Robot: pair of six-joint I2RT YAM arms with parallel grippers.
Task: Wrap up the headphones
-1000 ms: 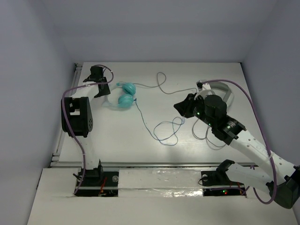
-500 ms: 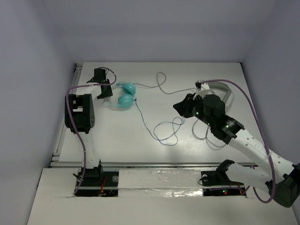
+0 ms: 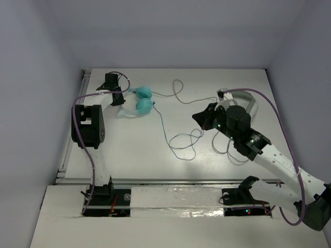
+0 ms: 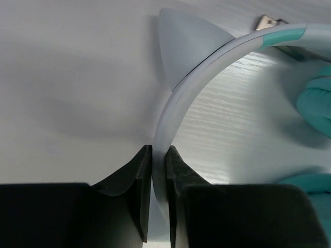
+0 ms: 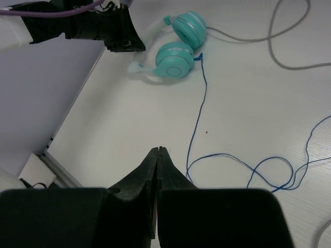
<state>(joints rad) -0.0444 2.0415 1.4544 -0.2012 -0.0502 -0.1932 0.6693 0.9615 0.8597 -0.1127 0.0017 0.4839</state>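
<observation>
Headphones (image 3: pixel 140 101) near the desk's (image 3: pixel 129 155) far-left corner, headband (image 4: pixel 170 103) pinched tight in left hand (image 4: pixel 158 152). Right hand (image 5: pixel 158 151) closed on nothing, hovering above the blue cable (image 5: pixel 205 93) loops. Best bet: hold that pinch firm, reopen right, grab cable near the cups.

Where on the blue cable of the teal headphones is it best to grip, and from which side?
Probably the straight stretch of the blue cable between the teal ear cup and where it coils: one strand lies flat there, bare table either side. Come from above, right tool across the line. In the coils strands overlap.
</observation>
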